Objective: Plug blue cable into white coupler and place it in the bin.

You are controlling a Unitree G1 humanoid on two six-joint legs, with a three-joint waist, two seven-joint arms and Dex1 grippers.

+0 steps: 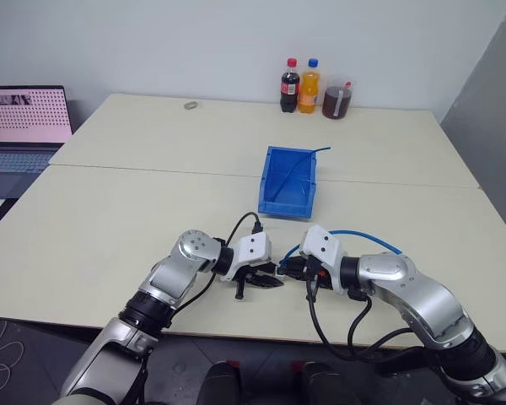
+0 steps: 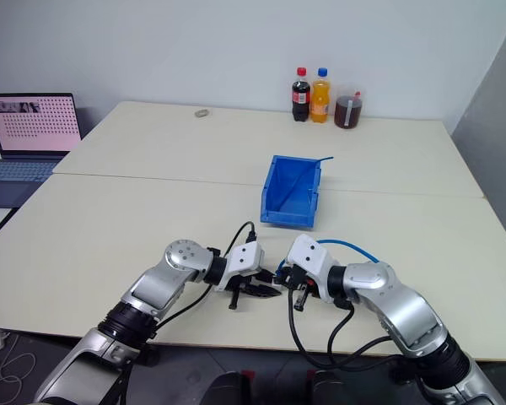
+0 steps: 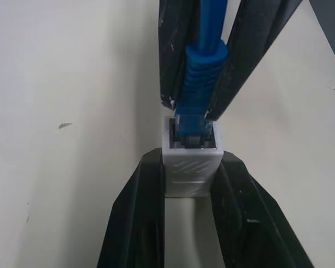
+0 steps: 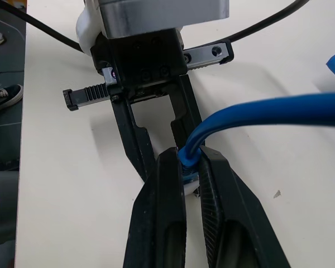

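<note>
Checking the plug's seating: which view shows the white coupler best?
The left wrist view: the white coupler sits between the left claw's fingers, blue cable entering its socket. The right wrist view shows a sliver; the eye views show it only small.

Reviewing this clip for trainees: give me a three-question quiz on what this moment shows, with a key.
1. True or false: the left gripper is shut on the white coupler.
2. What does the right gripper hold? A) a bottle B) the blue cable C) nothing
3. Fill in: the plug sits at the coupler's ____ opening.

Key
1. True; its fingers clamp the coupler's sides.
2. B; it pinches the cable just behind the plug.
3. Socket; how deep it is seated cannot be told. The bin stands farther back on the table.
</note>
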